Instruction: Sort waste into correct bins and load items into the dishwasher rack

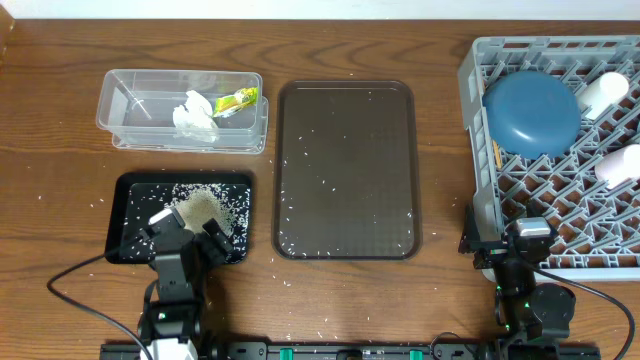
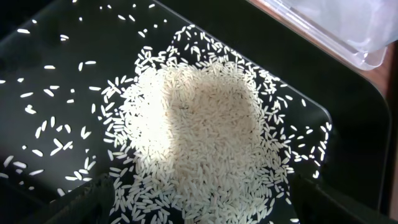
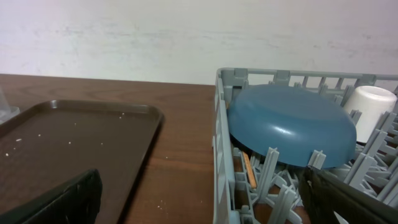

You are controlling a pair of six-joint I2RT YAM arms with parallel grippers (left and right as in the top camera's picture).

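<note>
Loose white rice [image 1: 200, 208] lies piled in the shallow black tray [image 1: 130, 190], and it fills the left wrist view [image 2: 199, 124]. My left gripper [image 1: 188, 226] hovers open and empty over the tray's front part, its fingers either side of the pile [image 2: 199, 202]. The clear tub [image 1: 120, 100] holds the crumpled tissue [image 1: 193, 115] and the yellow-green wrapper [image 1: 238, 100]. The grey rack [image 1: 478, 190] holds the dark blue bowl [image 1: 532, 110], a white cup [image 1: 605, 92], a pale pink cup [image 1: 620, 165] and a chopstick [image 3: 249, 169]. My right gripper [image 1: 527, 238] is open and empty at the rack's front left corner [image 3: 199, 196]. No light blue bowl shows.
The large brown serving tray [image 1: 345, 170] lies between the black tray and the rack, with scattered rice grains on it. Stray grains dot the wooden table around both trays. The brown tray [image 3: 74, 143] and the rack wall [image 3: 222, 155] flank a strip of table in the right wrist view.
</note>
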